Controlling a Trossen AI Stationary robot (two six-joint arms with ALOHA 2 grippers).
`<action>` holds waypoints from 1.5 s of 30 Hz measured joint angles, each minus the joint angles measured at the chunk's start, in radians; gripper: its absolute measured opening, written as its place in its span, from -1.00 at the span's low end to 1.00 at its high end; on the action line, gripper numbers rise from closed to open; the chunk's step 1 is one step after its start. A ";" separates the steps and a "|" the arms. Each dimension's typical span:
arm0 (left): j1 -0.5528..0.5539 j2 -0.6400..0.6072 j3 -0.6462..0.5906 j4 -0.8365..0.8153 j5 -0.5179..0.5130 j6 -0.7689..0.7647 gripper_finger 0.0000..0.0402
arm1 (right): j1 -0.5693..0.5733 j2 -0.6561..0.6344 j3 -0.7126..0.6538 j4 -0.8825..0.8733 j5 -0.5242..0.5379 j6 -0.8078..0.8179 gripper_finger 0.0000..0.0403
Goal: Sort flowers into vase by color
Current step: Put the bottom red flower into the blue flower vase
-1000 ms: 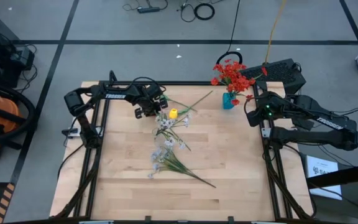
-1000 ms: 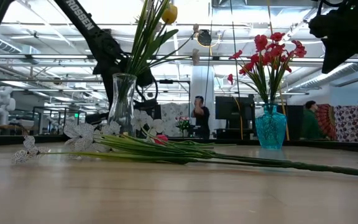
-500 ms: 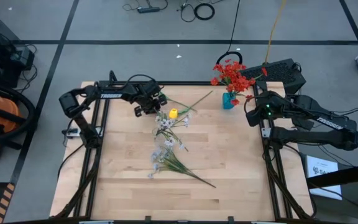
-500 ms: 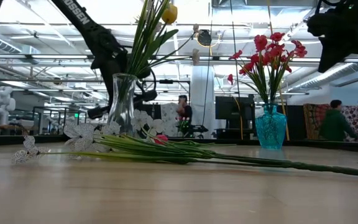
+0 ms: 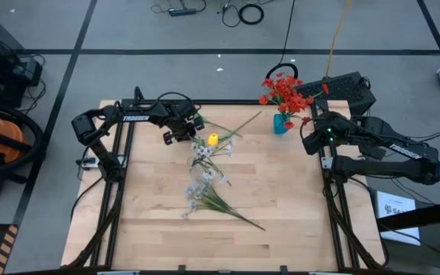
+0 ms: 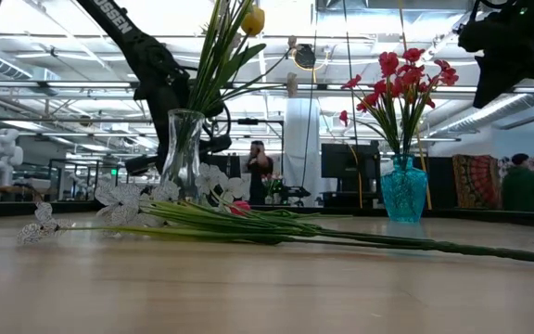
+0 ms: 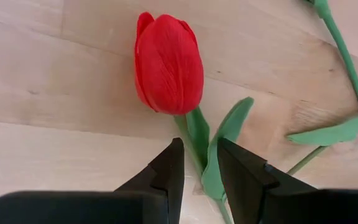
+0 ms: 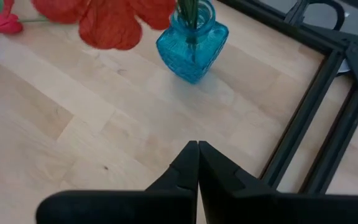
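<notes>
- The left gripper (image 7: 199, 163) is down at the desk (image 5: 281, 191), its fingers parted a little with the green stalk of a red tulip (image 7: 168, 63) between them; I cannot tell whether they touch the stalk.
- The red tulip lies flat on the wood, one closed bud, matte and finely ridged, with two green leaves just below it.
- From above, the left gripper (image 5: 176, 131) is at the far left of the desk, just beside a clear glass vase (image 6: 183, 153).
- The glass vase holds green stems and one yellow tulip (image 6: 253, 20) at the top.
- On the desk in front of that vase lies a loose bundle of white sprays (image 5: 199, 191) with long green stalks, running towards the near right; I cannot count them.
- The right gripper (image 8: 197, 163) has its fingers pressed together, holding nothing, and hangs above the desk's far right edge.
- Just beyond it stands one teal vase (image 8: 191, 43), squat and ribbed, holding a bunch of red flowers (image 6: 399, 79).
- One red bud (image 8: 5, 23) on a thin stalk lies on the wood near the teal vase.
</notes>
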 joint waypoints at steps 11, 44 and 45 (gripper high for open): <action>0.001 0.072 0.000 0.017 -0.004 0.001 -0.49 | 0.000 0.000 0.000 0.015 0.000 0.000 -1.00; 0.176 -0.472 0.001 0.501 -0.092 0.652 -0.96 | 0.154 0.033 0.000 0.447 -0.216 0.261 -1.00; 0.182 -0.491 0.002 0.535 -0.078 0.672 -0.96 | 0.170 0.038 0.000 0.519 -0.216 0.255 -1.00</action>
